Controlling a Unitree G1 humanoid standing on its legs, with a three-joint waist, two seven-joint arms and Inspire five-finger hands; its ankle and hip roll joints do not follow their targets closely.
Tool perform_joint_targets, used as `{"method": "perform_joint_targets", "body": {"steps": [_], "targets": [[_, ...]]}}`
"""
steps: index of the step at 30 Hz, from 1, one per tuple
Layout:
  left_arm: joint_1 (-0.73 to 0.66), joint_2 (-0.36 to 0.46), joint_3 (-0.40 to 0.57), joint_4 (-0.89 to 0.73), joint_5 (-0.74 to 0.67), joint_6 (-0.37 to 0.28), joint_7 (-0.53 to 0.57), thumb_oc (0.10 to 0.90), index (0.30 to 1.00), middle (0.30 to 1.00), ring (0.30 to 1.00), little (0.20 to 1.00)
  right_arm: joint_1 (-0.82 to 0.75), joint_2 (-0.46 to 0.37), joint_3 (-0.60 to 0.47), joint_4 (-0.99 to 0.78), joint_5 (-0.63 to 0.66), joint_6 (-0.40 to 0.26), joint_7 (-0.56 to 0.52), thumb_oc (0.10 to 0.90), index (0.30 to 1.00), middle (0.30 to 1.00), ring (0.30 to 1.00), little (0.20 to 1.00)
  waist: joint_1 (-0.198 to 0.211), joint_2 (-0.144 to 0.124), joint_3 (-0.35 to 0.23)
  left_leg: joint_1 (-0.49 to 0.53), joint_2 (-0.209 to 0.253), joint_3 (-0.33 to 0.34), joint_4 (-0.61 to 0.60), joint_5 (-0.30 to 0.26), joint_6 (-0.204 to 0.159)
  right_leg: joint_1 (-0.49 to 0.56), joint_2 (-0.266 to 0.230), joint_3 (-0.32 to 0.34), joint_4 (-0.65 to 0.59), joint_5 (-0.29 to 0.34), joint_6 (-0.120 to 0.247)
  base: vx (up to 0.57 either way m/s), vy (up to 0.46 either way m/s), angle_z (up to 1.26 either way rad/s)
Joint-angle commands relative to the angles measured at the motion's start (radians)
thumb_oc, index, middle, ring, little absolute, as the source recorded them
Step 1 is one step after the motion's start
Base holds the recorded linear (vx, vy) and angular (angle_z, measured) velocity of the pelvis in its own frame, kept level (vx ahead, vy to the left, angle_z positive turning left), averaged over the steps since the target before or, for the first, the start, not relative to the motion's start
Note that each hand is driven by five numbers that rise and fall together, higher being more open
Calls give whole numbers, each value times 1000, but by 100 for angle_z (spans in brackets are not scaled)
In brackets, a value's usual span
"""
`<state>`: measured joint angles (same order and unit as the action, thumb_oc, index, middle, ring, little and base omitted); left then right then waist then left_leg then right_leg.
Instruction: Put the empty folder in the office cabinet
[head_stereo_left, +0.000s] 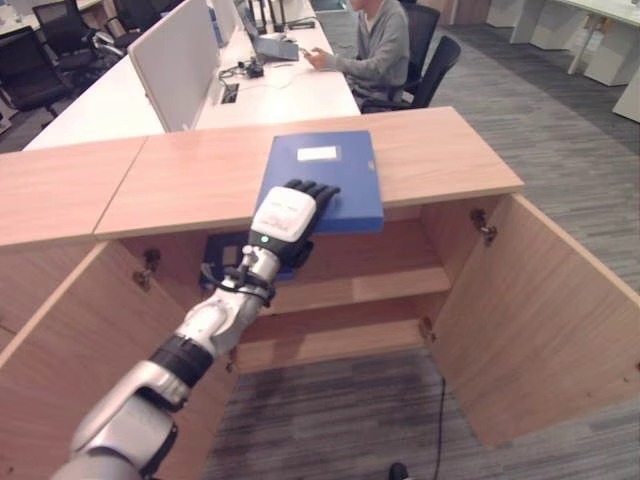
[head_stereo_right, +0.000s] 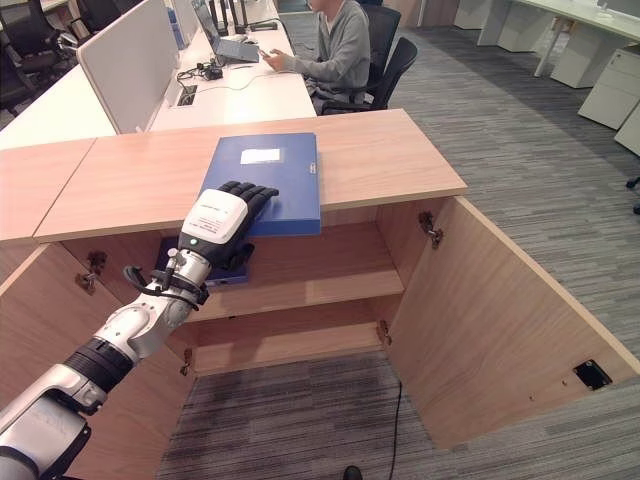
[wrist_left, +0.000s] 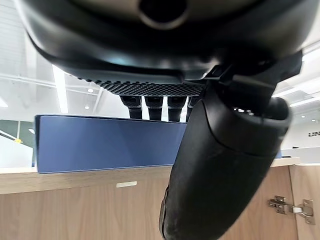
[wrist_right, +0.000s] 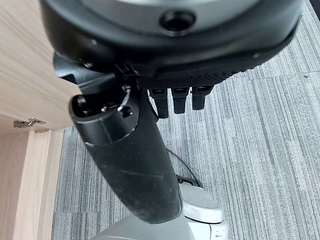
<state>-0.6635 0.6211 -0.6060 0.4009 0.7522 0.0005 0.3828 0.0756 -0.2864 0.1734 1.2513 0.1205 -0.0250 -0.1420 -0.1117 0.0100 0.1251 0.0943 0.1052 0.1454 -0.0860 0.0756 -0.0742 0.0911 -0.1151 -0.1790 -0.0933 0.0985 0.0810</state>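
A blue folder (head_stereo_left: 325, 170) with a white label lies flat on the wooden cabinet top (head_stereo_left: 450, 150), its near end jutting a little past the front edge. My left hand (head_stereo_left: 283, 218) reaches up from below and rests its straight fingers on the folder's near end. In the left wrist view the fingers (wrist_left: 150, 105) lie over the folder's spine (wrist_left: 100, 142), while the thumb (wrist_left: 225, 150) hangs in front of it. My right hand (wrist_right: 130, 165) hangs relaxed and open over the grey carpet, holding nothing.
Both cabinet doors stand open, the right door (head_stereo_left: 540, 320) swung far out and the left door (head_stereo_left: 60, 350) beside my arm. A second blue folder (head_stereo_left: 222, 252) lies on the upper shelf (head_stereo_left: 380, 285). Behind the cabinet a person (head_stereo_left: 375, 45) sits at a white desk.
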Motion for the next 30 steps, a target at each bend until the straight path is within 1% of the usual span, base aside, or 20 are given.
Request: {"method": "perform_joint_targets", "body": {"steps": [1, 9, 10, 11, 13, 21, 30], "targets": [[-307, 18, 21, 66, -11, 22, 79, 800, 900, 900, 900, 900, -42, -66, 22, -4, 10, -24, -23, 800, 900, 900, 900, 900, -1, 9, -7, 52, 146, -6, -1, -60, -130, 58, -75, 8, 9, -115, 131, 0, 0, 0], [-333, 19, 16, 119, -29, 35, 81, 800, 900, 900, 900, 900, -38, -65, 26, -12, 16, -28, -16, 800, 900, 900, 900, 900, -11, 5, -12, 55, 148, 1, -1, -61, -130, 57, -73, 13, 12, -116, 131, 0, 0, 0], [-334, 19, 15, 127, -33, 36, 80, 698, 747, 747, 747, 747, -37, -65, 26, -13, 18, -29, -15, 800, 900, 900, 900, 900, -13, 5, -12, 56, 148, 1, -1, -62, -130, 58, -73, 13, 12, -116, 131, 0, 0, 0], [-337, 18, 16, 133, -39, 37, 80, 400, 300, 300, 300, 300, -36, -65, 25, -14, 20, -28, -15, 800, 900, 900, 900, 900, -14, 4, -12, 58, 147, 1, -1, -61, -130, 59, -73, 13, 13, -117, 130, 0, 0, 0], [-349, 14, 8, 157, -57, 35, 79, 400, 300, 300, 300, 300, -38, -65, 25, -13, 23, -27, -16, 800, 900, 900, 900, 900, -16, 4, -12, 59, 147, 1, -1, -62, -130, 59, -72, 14, 13, -117, 130, 0, 0, 0], [-341, 13, 27, 155, -108, 26, 77, 400, 300, 300, 300, 300, -38, -59, 19, -18, 40, -28, -15, 800, 900, 900, 900, 900, -19, 1, -15, 68, 146, 6, -1, -64, -129, 63, -72, 16, 15, -117, 130, 0, 1, -1], [-316, 14, 72, 91, -156, 12, 85, 400, 300, 300, 300, 300, -43, -49, 8, -6, 53, -24, -15, 800, 900, 900, 900, 900, -13, 0, -16, 68, 145, 4, -1, -63, -128, 67, -72, 16, 15, -119, 128, 0, 0, 0]]}}
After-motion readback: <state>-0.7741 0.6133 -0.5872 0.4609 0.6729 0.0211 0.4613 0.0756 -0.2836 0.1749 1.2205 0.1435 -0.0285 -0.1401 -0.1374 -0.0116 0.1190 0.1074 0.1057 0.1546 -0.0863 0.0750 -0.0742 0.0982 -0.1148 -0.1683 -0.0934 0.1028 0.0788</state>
